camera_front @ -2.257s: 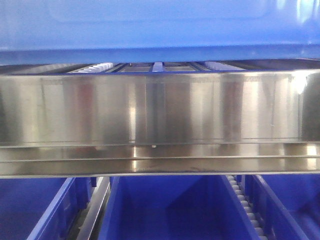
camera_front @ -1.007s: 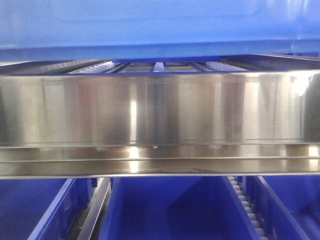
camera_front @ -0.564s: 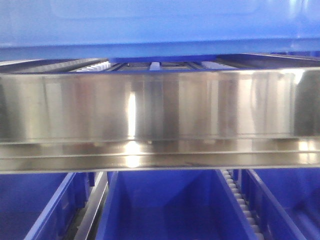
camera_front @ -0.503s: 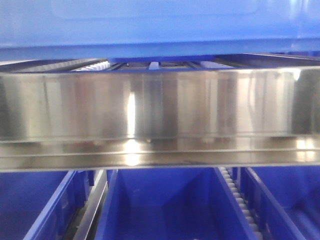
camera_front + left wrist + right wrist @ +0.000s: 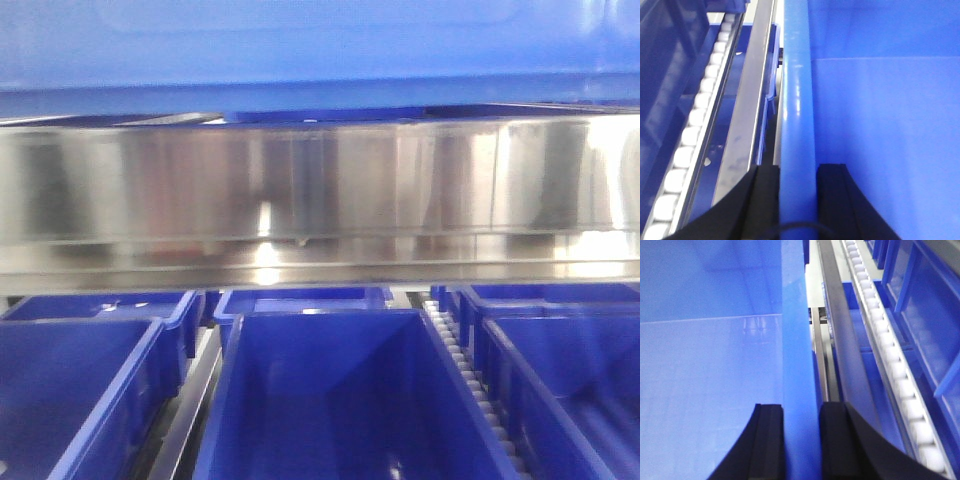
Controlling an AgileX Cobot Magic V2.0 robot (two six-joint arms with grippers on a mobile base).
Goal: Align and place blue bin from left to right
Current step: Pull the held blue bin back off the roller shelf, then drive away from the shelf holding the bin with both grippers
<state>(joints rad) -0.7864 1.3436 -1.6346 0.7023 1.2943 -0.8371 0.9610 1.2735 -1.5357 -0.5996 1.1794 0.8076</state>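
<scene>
We pinch the blue bin (image 5: 320, 45) by its side walls, left gripper (image 5: 798, 175) at 9 o'clock, right gripper (image 5: 801, 412) at 3 o'clock. The bin spans 12 o'clock, above the steel shelf rail (image 5: 320, 190).

Shiny stainless-steel shelf rail (image 5: 320, 190) spanning the front view; large bright-blue plastic crate (image 5: 320, 50) just above; underneath, dark-blue open plastic bins (image 5: 330, 400) beside a white roller track (image 5: 472, 385).

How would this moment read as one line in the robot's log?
hold: both arms | left gripper: shut on blue bin left wall | right gripper: shut on right wall | bin: above steel shelf rail | below: darker blue bins
</scene>
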